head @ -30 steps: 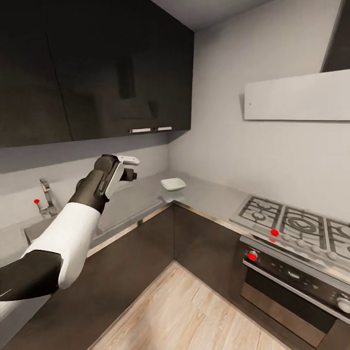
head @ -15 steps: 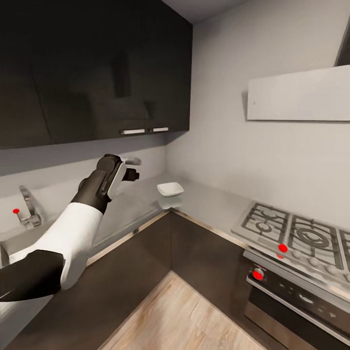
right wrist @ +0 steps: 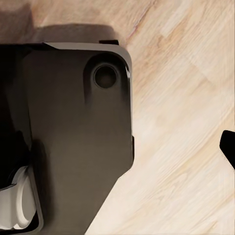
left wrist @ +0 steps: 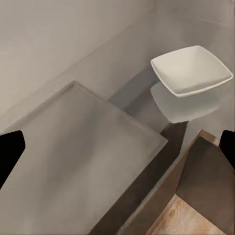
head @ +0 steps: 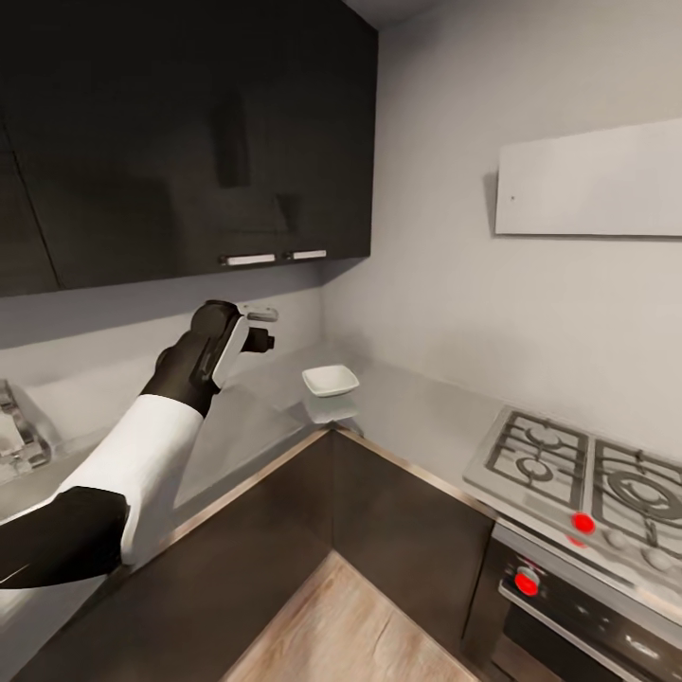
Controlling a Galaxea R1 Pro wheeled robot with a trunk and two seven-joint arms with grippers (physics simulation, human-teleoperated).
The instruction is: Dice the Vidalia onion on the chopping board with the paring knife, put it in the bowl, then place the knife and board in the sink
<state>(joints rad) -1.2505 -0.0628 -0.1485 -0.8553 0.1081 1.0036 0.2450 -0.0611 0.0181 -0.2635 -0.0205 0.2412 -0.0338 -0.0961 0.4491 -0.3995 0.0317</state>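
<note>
— Since my head and base have moved forward, toward the corner, what do you make of the shift?

— As the whole view grew, the chrome tap (head: 17, 438) with its sink drifted out to the left edge and the steel hob (head: 592, 474) with its red knobs dropped lower right. That is my camera moving forward, not the things moving. The shallow white squarish bowl (head: 331, 381) sits where it did, on the long glossy grey counter (head: 417, 398) near the inner corner.

— And for the job?

— I judge I am early in it and driving forward past the basin, which is where the onion should be. No onion, brown board or red-handled knife shows to me, so I cannot say where they lie. My guess is I will have to come back toward the tap before anything gets picked up.

— How is your left arm set?

— It is raised and stretched forward over the counter, elbow bent, with the left tool (head: 260, 327) pointing toward the bowl, above and a little short of it. Its wrist camera looks down on the flat grey countertop (left wrist: 73, 161) and the bowl (left wrist: 191, 69) beyond; the two dark fingertips sit wide apart at the frame edges, parted with nothing between them.

— The right one?

— Its wrist camera faces my own dark base (right wrist: 68, 137) and the pale wood floor (right wrist: 186, 88). One dark fingertip (right wrist: 228, 147) shows; whether that tool is spread or closed I cannot tell.
</note>
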